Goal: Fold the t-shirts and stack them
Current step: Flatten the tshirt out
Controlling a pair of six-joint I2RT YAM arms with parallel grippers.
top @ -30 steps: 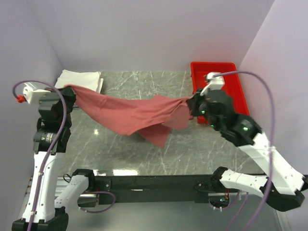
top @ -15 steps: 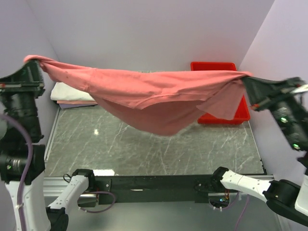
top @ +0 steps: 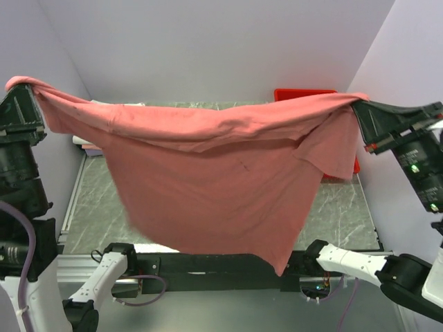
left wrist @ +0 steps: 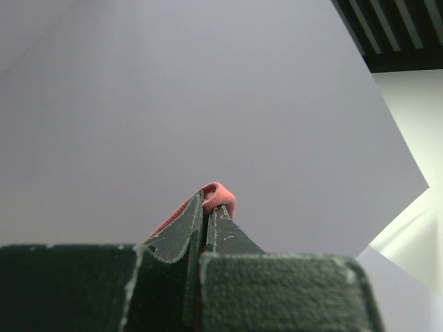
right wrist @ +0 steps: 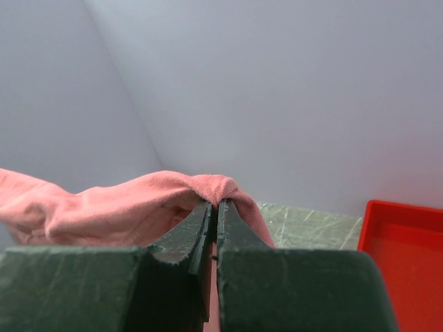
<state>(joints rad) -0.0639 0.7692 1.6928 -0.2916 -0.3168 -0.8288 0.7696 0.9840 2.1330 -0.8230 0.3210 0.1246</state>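
The salmon-red t-shirt (top: 208,187) hangs spread wide in the air between both arms, high above the table, its lower edge reaching down to the near table edge in the top view. My left gripper (top: 24,93) is shut on its left top corner; in the left wrist view a fold of the red cloth (left wrist: 218,196) pokes out between the closed fingertips. My right gripper (top: 356,107) is shut on the right top corner, with cloth (right wrist: 138,204) draped over the fingers in the right wrist view. The folded white and pale pink shirts (top: 83,142) at the back left are mostly hidden.
A red plastic tray (top: 308,94) stands at the back right, largely behind the hanging shirt; it shows in the right wrist view (right wrist: 405,256). The grey marble table (top: 90,214) shows at left and right of the shirt. Lilac walls close in on three sides.
Both arms have pulled the salmon-red shirt apart in the air, raising it higher. It now hangs open and much longer toward the near edge.
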